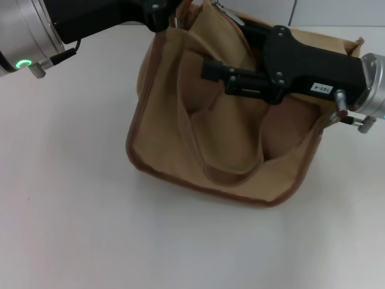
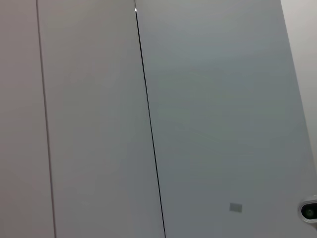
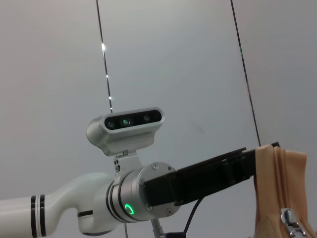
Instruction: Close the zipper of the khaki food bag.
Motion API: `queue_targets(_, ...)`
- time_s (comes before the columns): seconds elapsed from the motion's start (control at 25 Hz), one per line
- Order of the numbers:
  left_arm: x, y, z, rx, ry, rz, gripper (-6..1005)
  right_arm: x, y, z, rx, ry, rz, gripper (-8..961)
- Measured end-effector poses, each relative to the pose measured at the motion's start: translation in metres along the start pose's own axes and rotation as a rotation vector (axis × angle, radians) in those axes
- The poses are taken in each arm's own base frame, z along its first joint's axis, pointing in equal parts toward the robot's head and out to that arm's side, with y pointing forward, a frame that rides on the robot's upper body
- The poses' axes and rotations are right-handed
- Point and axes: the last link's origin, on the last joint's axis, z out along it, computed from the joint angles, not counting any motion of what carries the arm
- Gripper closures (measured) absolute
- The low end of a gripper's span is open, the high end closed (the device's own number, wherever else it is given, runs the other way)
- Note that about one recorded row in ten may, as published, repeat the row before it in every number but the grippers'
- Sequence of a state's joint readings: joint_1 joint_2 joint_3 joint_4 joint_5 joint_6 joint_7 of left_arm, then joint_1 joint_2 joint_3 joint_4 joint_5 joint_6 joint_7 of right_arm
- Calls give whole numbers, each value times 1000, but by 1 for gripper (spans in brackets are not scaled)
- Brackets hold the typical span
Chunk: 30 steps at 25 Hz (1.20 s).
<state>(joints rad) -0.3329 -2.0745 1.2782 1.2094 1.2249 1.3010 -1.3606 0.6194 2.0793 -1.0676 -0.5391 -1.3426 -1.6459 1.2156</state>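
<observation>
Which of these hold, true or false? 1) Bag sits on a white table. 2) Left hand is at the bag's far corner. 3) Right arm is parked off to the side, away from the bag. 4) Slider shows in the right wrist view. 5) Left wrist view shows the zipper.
1) True. The bag sits on the white table.
2) True. The left hand meets the bag's far top corner; its fingers are out of the head view.
3) False. The right hand reaches over the bag's top.
4) True. The silver slider sits on the zipper.
5) False. It shows only a grey panelled wall and part of the other arm's camera.
</observation>
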Motion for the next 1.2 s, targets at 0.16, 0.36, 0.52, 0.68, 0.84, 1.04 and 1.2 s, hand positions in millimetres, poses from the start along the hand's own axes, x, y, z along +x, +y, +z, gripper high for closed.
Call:
queue_targets(0.16,-2,1,0,0,-1,-8,956,0,1,-1,1,-4,2,187)
queue_targets(0.36,-2,1,0,2,0,-12,954,-3,1,-4,4,-28,0,187)
queue_targets(0.52,-3,1,0,2,-1,-13,954,-4,0,-6,17,-43,6,187)
queue_targets(0.68,-3,1,0,-1,0,-11,953,-3,-1,-4,21,-47,10,186)
queue_targets(0.84,-3,1,1,-2,1,-11,952,-2,-3,-3,37,-50,20,186)
queue_targets(1.04,-3,2,0,0,0,-13,951,-1,-9,-5,90,-78,53,186)
queue_targets(1.2,-3,2,0,-3,1,-13,950,-2,-11,-3,96,-75,75,187)
